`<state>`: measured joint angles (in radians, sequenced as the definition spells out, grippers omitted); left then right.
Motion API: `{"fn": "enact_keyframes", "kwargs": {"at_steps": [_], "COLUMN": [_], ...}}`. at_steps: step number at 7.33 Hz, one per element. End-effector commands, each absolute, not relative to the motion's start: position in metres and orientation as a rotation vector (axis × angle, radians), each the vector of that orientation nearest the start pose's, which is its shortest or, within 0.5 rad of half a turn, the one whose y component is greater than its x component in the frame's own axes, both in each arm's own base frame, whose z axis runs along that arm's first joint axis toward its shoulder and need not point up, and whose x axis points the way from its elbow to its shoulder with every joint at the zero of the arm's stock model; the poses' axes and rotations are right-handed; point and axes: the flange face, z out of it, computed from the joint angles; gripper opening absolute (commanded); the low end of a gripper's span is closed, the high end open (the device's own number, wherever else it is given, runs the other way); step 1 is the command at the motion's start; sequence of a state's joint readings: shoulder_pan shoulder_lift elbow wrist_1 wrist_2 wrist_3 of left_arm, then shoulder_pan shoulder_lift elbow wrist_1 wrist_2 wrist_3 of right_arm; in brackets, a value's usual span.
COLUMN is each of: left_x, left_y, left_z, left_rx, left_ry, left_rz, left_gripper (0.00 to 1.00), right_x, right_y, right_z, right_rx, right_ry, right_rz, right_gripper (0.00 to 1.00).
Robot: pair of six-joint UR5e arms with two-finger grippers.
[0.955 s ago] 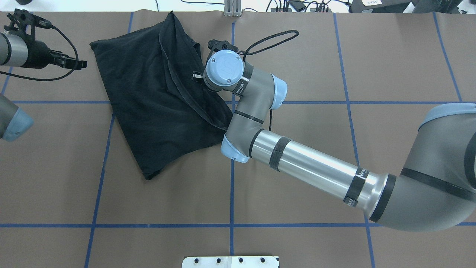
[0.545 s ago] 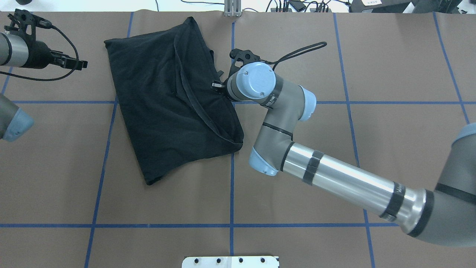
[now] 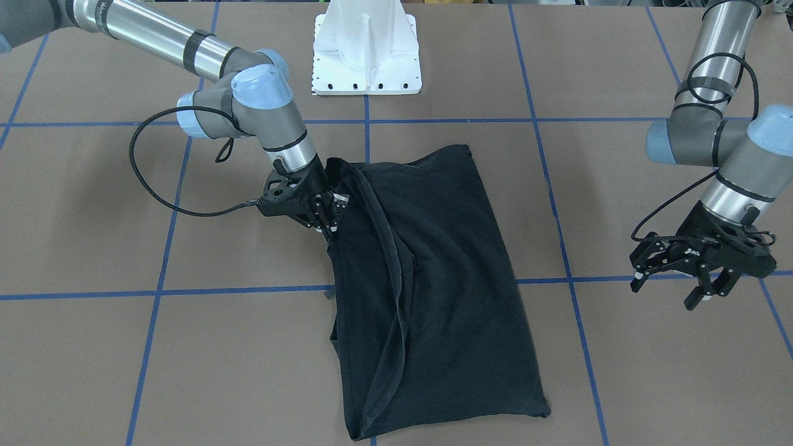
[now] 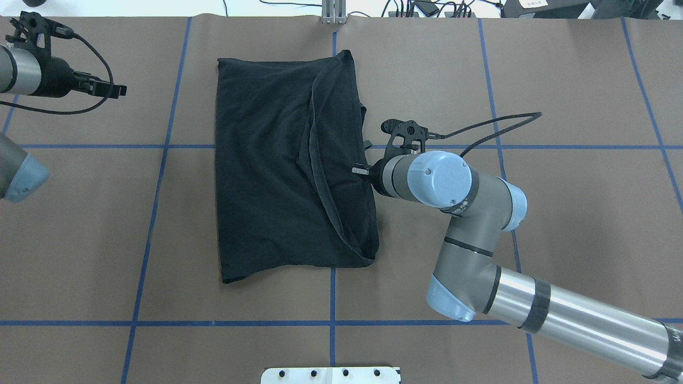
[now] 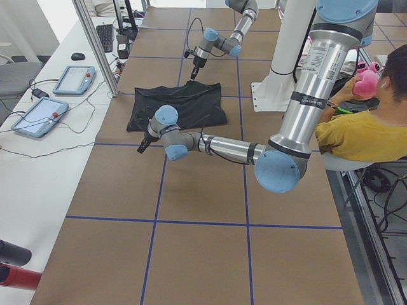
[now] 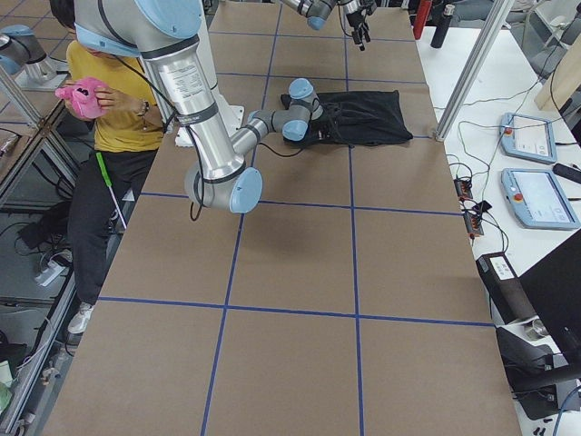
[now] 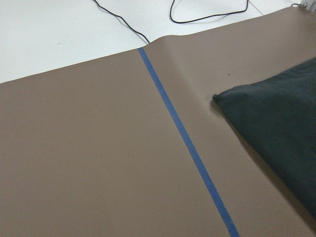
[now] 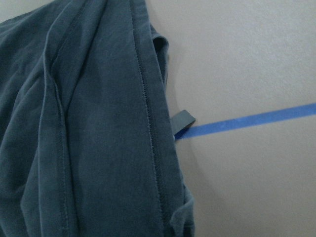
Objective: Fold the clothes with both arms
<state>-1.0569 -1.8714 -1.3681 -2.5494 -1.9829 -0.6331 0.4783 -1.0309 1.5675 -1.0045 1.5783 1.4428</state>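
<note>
- The right gripper is closed down on the side edge of the T-shirt. The front-facing view shows the cloth lifted off the table there and rising to the fingers.
- The overhead view hides most of that pinch behind the wrist. Only the tip of the right gripper shows, touching the T-shirt's right edge.
- The right wrist view shows only cloth close up: stitched hems, a fold, and a small grey tab sticking out from the edge over a blue tape line.
- The left gripper hangs above bare table with its fingers spread wide and nothing between them, well apart from the T-shirt.
- Overhead, the left gripper is seen side-on, so its spread cannot be read there.
- The left wrist view catches one corner of the T-shirt lying flat beside a blue tape line.
- There is one T-shirt, plain black side up and folded to an oblong. It lies over the crossing of two tape lines, with a hemmed flap running along its right part.
- There are two arms. The right arm is bent in towards the cloth, and the left arm is held out to the side.
- One white base stands on the brown table.
- Only the side views show one standing person holding a pink toy.
- They also show two handheld screens on the white bench.
</note>
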Motion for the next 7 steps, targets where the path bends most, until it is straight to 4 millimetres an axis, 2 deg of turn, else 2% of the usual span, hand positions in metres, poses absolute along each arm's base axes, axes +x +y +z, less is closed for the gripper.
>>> {"fn": "enact_keyframes", "kwargs": {"at_steps": [1, 3, 4, 5, 6, 7], "left_x": [0.235, 0.237, 0.237, 0.237, 0.237, 0.239], "left_y": [-0.607, -0.607, -0.607, -0.607, -0.607, -0.608], "left_z": [0.485, 0.485, 0.486, 0.485, 0.487, 0.486], "left_rx": [0.687, 0.684, 0.682, 0.682, 0.680, 0.680], "left_ry": [0.887, 0.889, 0.888, 0.891, 0.888, 0.888], "left_rz": [0.114, 0.117, 0.116, 0.116, 0.115, 0.117], "left_gripper": [1.00, 1.00, 1.00, 1.00, 1.00, 1.00], "right_x": [-0.548, -0.548, -0.549, -0.537, -0.523, -0.530], "right_y": [-0.406, -0.404, -0.406, -0.425, -0.444, -0.430], "right_z": [0.294, 0.296, 0.294, 0.276, 0.230, 0.191], "right_rx": [0.332, 0.327, 0.326, 0.302, 0.234, 0.207], "right_ry": [-1.054, -1.052, -1.050, -1.015, -0.978, -0.932], "right_rz": [0.298, 0.293, 0.285, 0.295, 0.301, 0.286], "right_gripper": [0.00, 0.00, 0.94, 1.00, 1.00, 1.00]}}
